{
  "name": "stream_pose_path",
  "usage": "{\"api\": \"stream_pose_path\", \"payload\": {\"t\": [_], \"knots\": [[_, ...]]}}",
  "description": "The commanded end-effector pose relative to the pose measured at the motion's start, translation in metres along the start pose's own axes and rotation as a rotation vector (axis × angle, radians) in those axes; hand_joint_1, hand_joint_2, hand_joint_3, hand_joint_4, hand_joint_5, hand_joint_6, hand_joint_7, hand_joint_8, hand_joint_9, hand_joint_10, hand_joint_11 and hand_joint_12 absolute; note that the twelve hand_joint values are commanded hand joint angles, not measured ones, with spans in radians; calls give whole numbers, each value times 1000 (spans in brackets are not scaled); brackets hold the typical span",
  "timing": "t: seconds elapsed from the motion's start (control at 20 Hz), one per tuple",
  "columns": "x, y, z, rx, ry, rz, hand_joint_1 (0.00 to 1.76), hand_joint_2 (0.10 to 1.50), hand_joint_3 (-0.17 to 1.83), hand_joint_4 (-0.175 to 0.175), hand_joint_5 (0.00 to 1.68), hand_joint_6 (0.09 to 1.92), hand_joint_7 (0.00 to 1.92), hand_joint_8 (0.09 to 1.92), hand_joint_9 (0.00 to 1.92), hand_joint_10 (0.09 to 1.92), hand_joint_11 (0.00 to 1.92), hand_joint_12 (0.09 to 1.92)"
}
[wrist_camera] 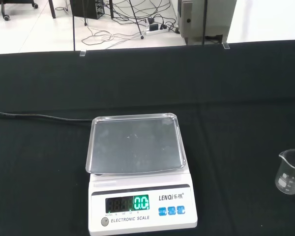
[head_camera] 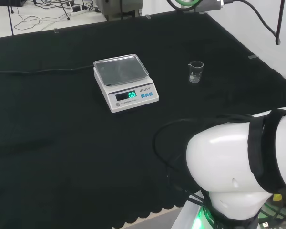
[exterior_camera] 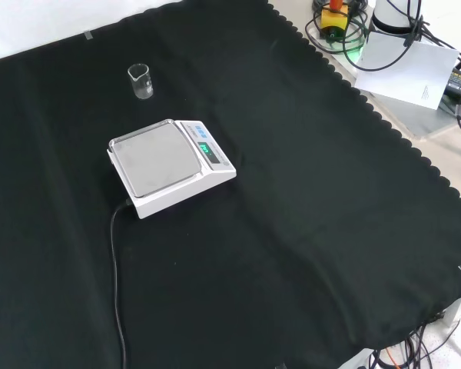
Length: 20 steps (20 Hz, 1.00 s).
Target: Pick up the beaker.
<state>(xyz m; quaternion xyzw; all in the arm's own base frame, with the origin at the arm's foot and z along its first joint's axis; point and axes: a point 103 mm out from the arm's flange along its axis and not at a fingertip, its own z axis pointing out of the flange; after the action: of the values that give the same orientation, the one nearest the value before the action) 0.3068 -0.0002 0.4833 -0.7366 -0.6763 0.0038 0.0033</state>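
A small clear glass beaker [head_camera: 195, 71] stands upright on the black cloth, to the right of the scale in the head view. The front view has the beaker [exterior_camera: 140, 81] near the top left, beyond the scale. In the wrist view the beaker [wrist_camera: 291, 171] stands beside the scale at the picture's edge, looking empty. Nothing touches it.
A white electronic scale [head_camera: 126, 82] with a bare metal pan [exterior_camera: 154, 159] sits mid-cloth, its display lit; its black cable [exterior_camera: 115, 277] trails off across the cloth. The arm's white link [head_camera: 243, 167] bulks at the lower right of the head view. The cloth's scalloped edge [exterior_camera: 384, 123] runs along the bench side.
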Motion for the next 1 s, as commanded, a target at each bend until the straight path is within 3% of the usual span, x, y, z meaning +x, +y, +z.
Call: {"api": "stream_pose_path", "payload": {"t": [0.05,0.25,1.0], "knots": [[-7,7,3,-10,-1,1,621,695,553,72,206,201,270,610,358,733,23,1412],[-30,31,17,13,13,5,615,729,489,73,252,87,272,593,352,742,0,1436],[-86,101,79,127,88,-4,618,737,475,71,271,87,277,589,353,740,0,1408]]}}
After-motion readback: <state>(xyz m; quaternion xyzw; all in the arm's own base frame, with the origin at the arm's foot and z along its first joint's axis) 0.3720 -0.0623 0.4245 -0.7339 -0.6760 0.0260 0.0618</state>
